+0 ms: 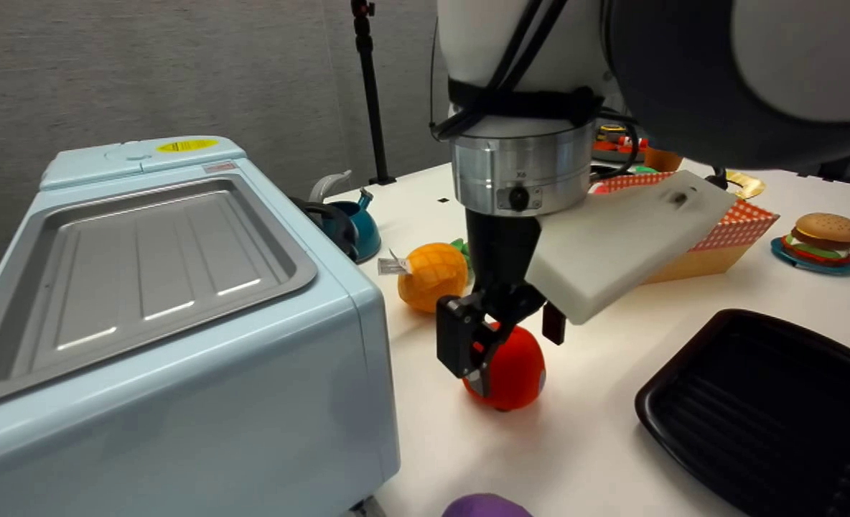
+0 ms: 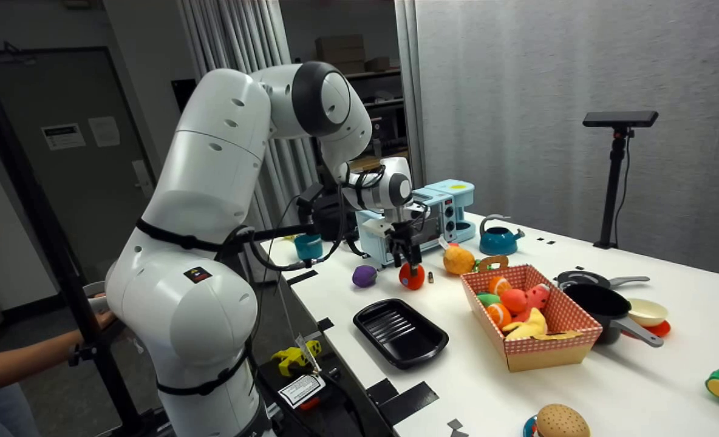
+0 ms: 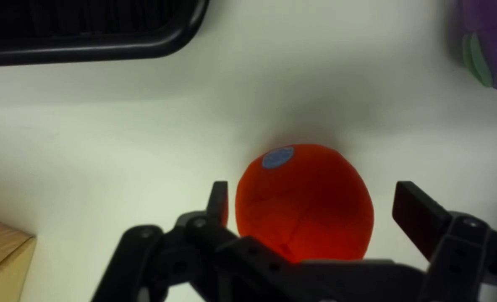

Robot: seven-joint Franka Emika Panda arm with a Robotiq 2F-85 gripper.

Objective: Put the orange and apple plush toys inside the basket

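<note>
The red plush toy (image 3: 305, 205) lies between the parted jaws of the claw (image 3: 310, 200).

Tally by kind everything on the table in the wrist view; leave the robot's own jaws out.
Plush toys: 2 (red plush toy, purple plush toy)
Black tray: 1, partly in frame
Basket: 1, only a corner showing
Total: 4
</note>
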